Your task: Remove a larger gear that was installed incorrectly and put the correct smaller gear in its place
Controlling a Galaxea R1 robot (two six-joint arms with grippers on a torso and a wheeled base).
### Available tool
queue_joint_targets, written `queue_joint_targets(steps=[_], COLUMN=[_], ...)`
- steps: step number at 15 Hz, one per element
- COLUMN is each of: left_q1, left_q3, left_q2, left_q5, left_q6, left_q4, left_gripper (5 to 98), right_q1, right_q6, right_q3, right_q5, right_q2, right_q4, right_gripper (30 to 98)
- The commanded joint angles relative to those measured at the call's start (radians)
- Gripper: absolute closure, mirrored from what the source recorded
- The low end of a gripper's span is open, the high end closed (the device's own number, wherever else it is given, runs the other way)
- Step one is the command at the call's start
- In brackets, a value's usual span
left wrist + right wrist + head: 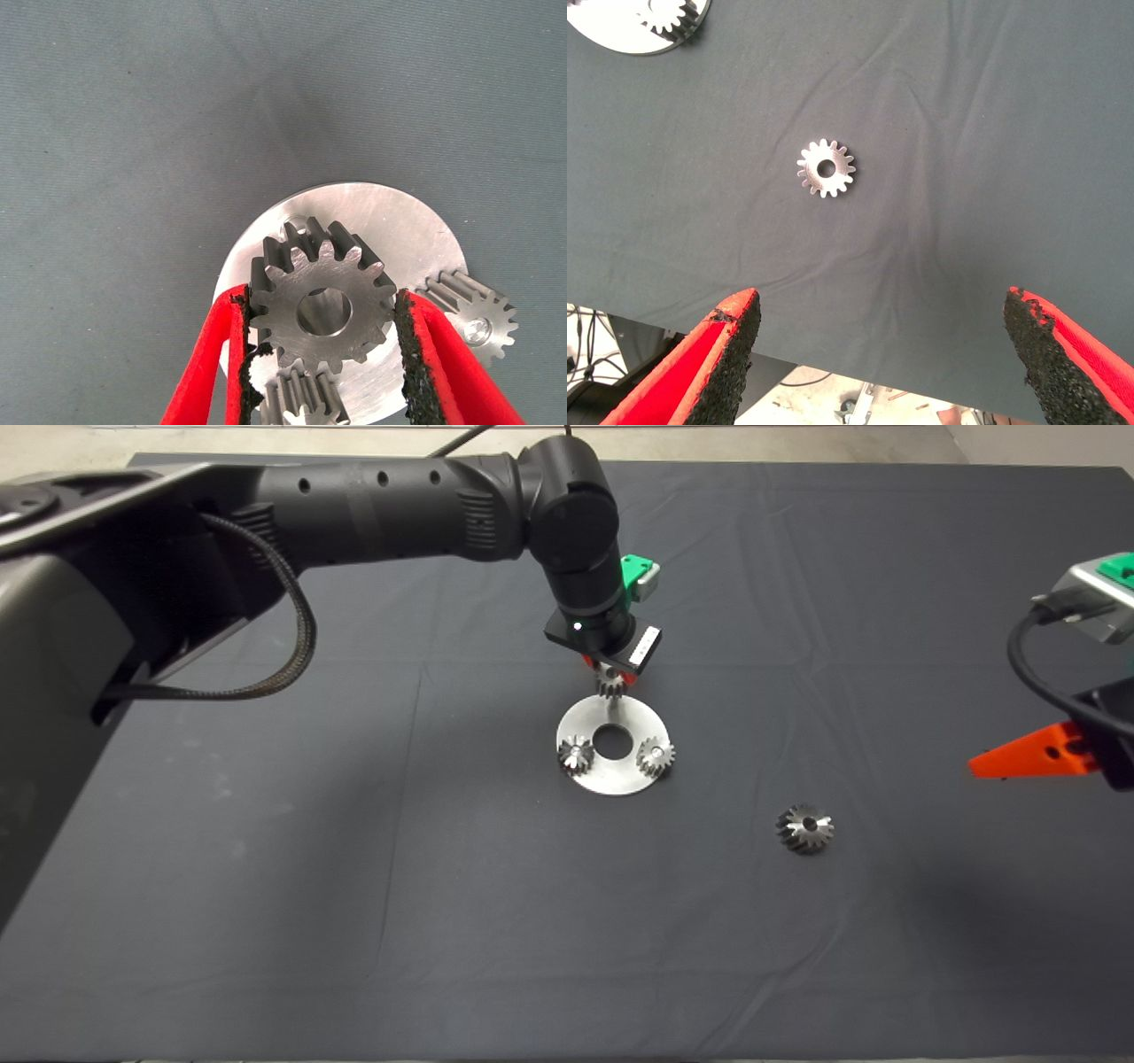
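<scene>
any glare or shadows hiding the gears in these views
Head view: the left gripper is shaded beneath its own wrist, the smaller gear it holds barely visible. Left wrist view: that gear is evenly lit, teeth crisp, the plate slightly bright. Right wrist view: the larger gear is clear, no glare.

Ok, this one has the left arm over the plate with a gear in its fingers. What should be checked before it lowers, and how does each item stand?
1. Right gear in hand: ok. The left gripper holds the smaller gear, pads against its teeth on both sides.
2. Wrong gear gone: ok. The larger gear lies on the mat, apart from the plate.
3. Neighbours seated: ok. Two small gears sit on the plate.
4. Bore lined up with its pin: cannot tell, the held gear hides the spot beneath it.
5. Right gripper out of the way: ok. It is open, near the mat's right edge.
</scene>
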Motion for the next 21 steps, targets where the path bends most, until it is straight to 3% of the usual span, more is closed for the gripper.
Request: queue_joint_targets(steps=[1,5,21], left_q1=[-0.032,-0.029,-0.021], left_q3=[0.006,0.000,-0.029], left_q2=[0.006,0.005,0.006], left_q5=[-0.028,-0.040,-0.040], left_q6=[-0.001,-0.001,-0.004], left_q4=[-0.012,-0.010,-0.006], left_gripper=[71.9,71.9,72.0], right_q1=[0.021,0.021,0.021], right_q6=[0.008,0.008,0.008], right_q3=[0.004,0.004,0.006], right_q5=[-0.057,-0.057,-0.057], right_q2=[-0.002,-0.002,-0.014], right_q4=[0.029,0.029,0.031], right_gripper=[55.6,55.6,55.6])
